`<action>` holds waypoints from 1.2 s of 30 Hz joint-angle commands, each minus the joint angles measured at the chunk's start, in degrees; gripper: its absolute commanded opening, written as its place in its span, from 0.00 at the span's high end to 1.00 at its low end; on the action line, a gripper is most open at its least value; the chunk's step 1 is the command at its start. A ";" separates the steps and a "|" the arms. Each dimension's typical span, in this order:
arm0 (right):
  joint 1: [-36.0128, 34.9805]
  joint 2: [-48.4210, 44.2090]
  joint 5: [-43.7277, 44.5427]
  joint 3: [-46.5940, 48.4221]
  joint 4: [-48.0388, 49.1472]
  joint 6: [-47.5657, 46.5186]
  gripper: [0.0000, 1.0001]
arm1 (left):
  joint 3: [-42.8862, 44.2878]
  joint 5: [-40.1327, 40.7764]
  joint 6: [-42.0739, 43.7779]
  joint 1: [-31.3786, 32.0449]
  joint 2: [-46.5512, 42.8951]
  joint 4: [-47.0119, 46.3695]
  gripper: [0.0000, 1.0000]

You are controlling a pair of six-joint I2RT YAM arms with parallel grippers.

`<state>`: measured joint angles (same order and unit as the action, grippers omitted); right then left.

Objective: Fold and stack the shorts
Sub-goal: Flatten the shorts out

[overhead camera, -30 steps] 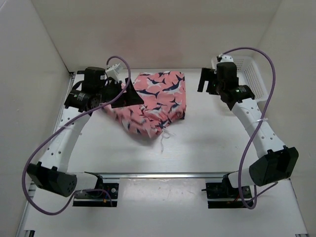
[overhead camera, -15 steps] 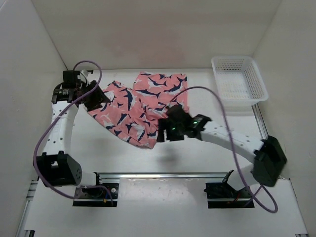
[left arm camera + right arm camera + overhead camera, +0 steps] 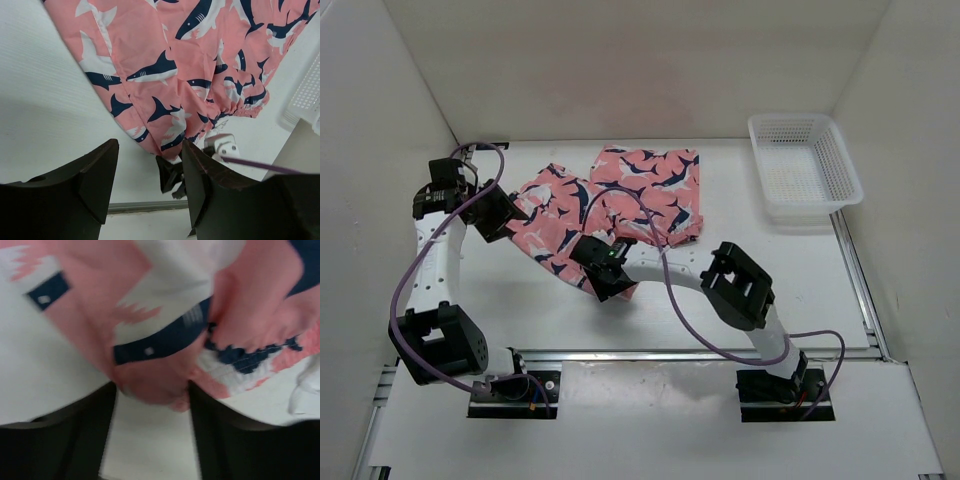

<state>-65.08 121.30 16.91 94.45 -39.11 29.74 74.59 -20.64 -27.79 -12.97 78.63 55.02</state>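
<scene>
No fold is yet made: the coral-pink shark-printed fabric shorts are spread rumpled at upper centre of the white table. The left claw is parted and empty at their left edge. The right claw is closing on the near hem. Folding and stacking remain.

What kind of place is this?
Probably a robot test lab: white-and-black left arm and right arm bolted to a white table, plain white walls, coral-pink shark-print fabric shorts.
</scene>
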 commanded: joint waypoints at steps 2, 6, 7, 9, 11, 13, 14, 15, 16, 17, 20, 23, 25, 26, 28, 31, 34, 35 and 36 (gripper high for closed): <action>2.14 1.93 7.60 0.48 -4.30 -1.00 0.49 | 0.47 -1.42 -0.16 -0.21 -1.99 -0.80 0.35; 3.20 -2.19 9.37 -7.68 -2.81 1.10 0.95 | 0.47 -1.42 -0.16 -0.21 -1.99 -0.80 0.35; 3.20 -4.73 10.42 -9.45 -2.81 1.81 1.00 | 0.47 -1.42 -0.16 -0.21 -1.99 -0.80 0.35; 3.20 -8.42 12.97 -13.75 -2.29 4.35 1.00 | 0.47 -1.42 -0.16 -0.21 -1.99 -0.80 0.35; 3.20 -14.75 14.73 -21.04 -2.28 6.38 1.00 | 0.47 -1.42 -0.16 -0.21 -1.99 -0.80 0.39; 3.73 -21.41 17.44 -28.14 -4.56 10.66 1.00 | -0.75 -1.42 -0.16 -0.21 -1.46 -1.32 0.40; 3.73 -23.45 18.50 -30.27 -5.87 12.52 1.00 | -0.76 -1.42 -0.16 -0.21 -1.46 -1.32 0.41; 3.73 -25.39 19.12 -32.21 -8.41 14.02 0.94 | -1.45 -1.42 -0.16 -0.21 -0.85 -1.93 0.41; 4.34 -28.54 19.74 -35.36 -9.83 17.34 0.82 | -2.33 -1.42 -0.16 -0.21 -0.33 -1.94 0.42; 4.35 -29.96 19.74 -36.78 -10.89 18.59 0.68 | -2.86 -1.42 -0.16 -0.21 -0.32 -1.94 0.42; 5.14 -34.27 18.96 -39.52 -13.44 22.19 0.03 | -5.50 -1.42 -0.16 -0.21 0.82 -2.64 0.44; 5.14 -38.32 15.72 -40.75 -13.97 25.27 0.00 | -10.41 1.12 -0.16 -0.21 0.13 -2.64 0.39; 5.14 -41.99 13.69 -41.46 -13.97 26.86 0.00 | -13.22 2.18 -0.16 -0.21 0.12 -2.64 0.34; 5.14 -43.32 12.64 -42.67 -13.28 28.17 0.00 | -15.59 2.71 -0.16 -0.21 -0.40 -3.16 0.28; 5.66 -47.89 8.78 -43.74 -11.78 29.23 0.00 | -17.80 4.38 -0.16 -0.21 -0.41 -4.48 0.28; 8.64 -53.96 2.45 -46.37 -7.31 30.64 0.03 | -19.39 6.32 -1.48 0.40 2.48 -6.41 0.27; 14.00 -60.46 -7.91 -51.29 -0.46 33.01 0.04 | -18.78 8.67 -2.18 1.02 6.44 -6.95 0.27; 15.84 -62.13 -10.73 -52.87 2.96 33.80 0.04 | -18.17 9.39 -2.18 1.02 8.36 -7.56 0.27; 19.86 -65.02 -13.28 -54.54 4.64 35.55 0.04 | -17.64 9.39 -2.18 1.02 9.51 -7.56 0.29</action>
<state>-50.83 60.93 14.98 43.46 -42.19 60.18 55.18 -14.20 -29.36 -12.38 86.11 50.06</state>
